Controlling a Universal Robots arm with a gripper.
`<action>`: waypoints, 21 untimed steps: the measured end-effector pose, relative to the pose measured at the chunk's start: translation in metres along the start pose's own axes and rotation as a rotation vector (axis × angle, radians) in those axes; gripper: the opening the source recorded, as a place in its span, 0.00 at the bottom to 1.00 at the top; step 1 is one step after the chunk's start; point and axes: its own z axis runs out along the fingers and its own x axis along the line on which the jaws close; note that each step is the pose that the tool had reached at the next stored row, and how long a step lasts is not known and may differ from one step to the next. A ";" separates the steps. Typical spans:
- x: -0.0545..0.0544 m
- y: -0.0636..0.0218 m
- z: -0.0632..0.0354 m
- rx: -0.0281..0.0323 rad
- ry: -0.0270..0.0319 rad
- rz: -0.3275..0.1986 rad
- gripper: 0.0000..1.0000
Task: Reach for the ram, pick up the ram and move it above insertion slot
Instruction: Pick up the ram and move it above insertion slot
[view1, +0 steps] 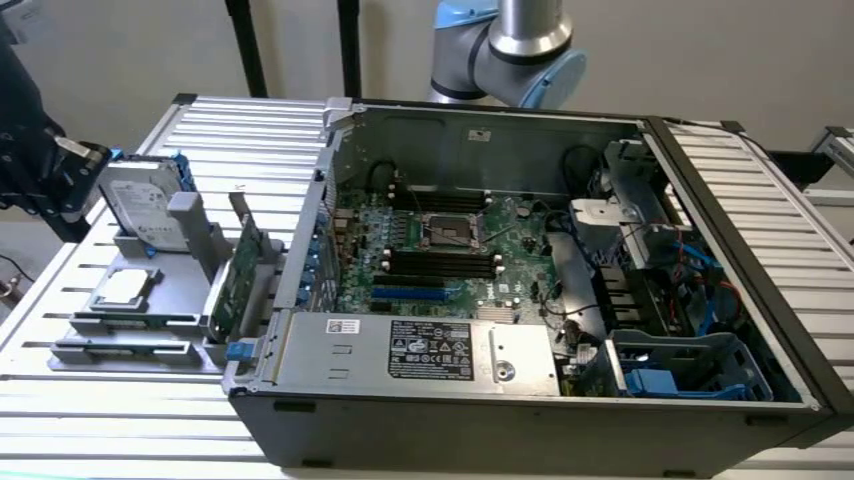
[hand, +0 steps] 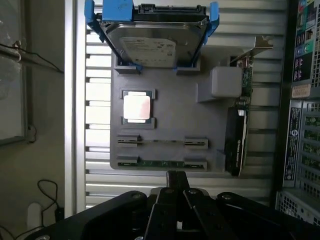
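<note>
Robot arm (view1: 514, 45) runs straight off the top of the exterior view, its upper reach gone. On the wrist view the pincer (hand: 176, 176) has its dark body sliced by the picture's edge. The ram (hand: 161, 163) lies edge-on in the gray holder (hand: 180, 120), chips too small to make out. Computer case (hand: 302, 125) clipped at the edge, and the power supply label (view1: 434, 350) is unreadable.

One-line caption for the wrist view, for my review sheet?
Shut end effector closest to the ram in its grey holder, beside hard drive, processor chip and expansion card.
</note>
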 end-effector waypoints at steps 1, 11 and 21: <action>0.000 -0.0002 0.0001 0.0000 0.0000 0.000 0.11; 0.001 -0.0003 0.0003 0.0009 0.0046 -0.137 0.11; 0.001 -0.0004 0.0007 0.0035 0.0104 -0.319 0.11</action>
